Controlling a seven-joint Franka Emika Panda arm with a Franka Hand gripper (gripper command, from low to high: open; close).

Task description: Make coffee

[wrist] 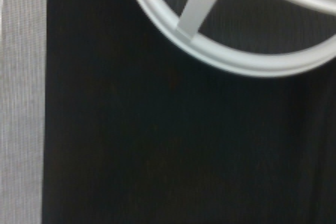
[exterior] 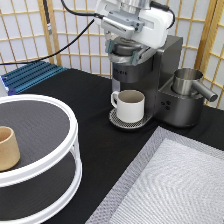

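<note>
My gripper (exterior: 121, 52) is at the exterior view's top, right over the round brew head of the dark grey coffee machine (exterior: 167, 70). Its teal fingertips (exterior: 108, 47) stand apart on either side of the brew head, so it is open. A white handled mug (exterior: 131, 105) stands on the machine's drip tray under the spout. The coffee pod is out of view in both views. The wrist view shows only black cloth (wrist: 172, 150), a white tray rim (wrist: 247, 62) and a grey mat edge (wrist: 19, 125).
A white two-tier turntable (exterior: 55, 100) fills the exterior view's left, with a tan handleless cup (exterior: 7, 147) on its top tier. A steel jug (exterior: 187, 80) sits on the machine's right part. A grey mat (exterior: 175, 185) lies at bottom right. A blue rack (exterior: 30, 75) is at back left.
</note>
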